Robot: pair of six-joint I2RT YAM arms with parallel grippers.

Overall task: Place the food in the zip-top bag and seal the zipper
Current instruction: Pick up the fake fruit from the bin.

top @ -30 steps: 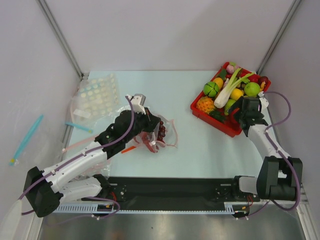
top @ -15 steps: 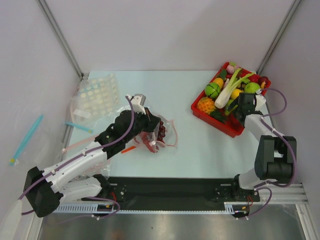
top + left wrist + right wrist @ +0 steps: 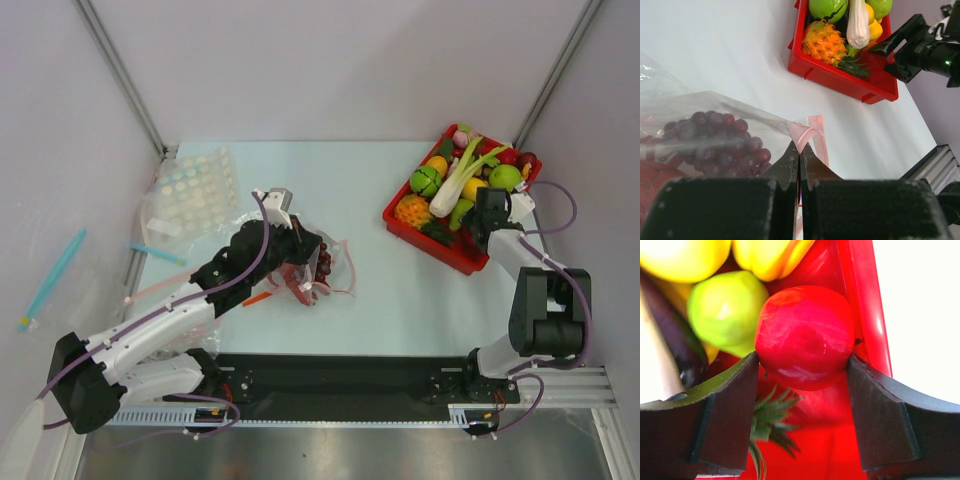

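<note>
The clear zip-top bag [image 3: 338, 268] lies at the table's middle left with the purple grape bunch [image 3: 720, 140] and a red crayfish [image 3: 655, 175] inside. My left gripper [image 3: 799, 152] is shut on the pink zipper strip [image 3: 812, 132] at the bag's mouth and pinches it up; it also shows in the top view [image 3: 303, 243]. My right gripper [image 3: 801, 362] is down in the red tray [image 3: 455, 255]. Its fingers touch both sides of the red ball-like fruit [image 3: 802, 335], which lies against the tray's wall.
The tray also holds a pineapple [image 3: 411, 209], a leek [image 3: 460, 175], a green apple [image 3: 504, 178] and other toy foods. A dotted bag [image 3: 190, 190] and a bag with a blue strip [image 3: 155, 252] lie at the far left.
My right gripper has moved further into the tray, to the red fruit. The left arm and the bag have not moved.
</note>
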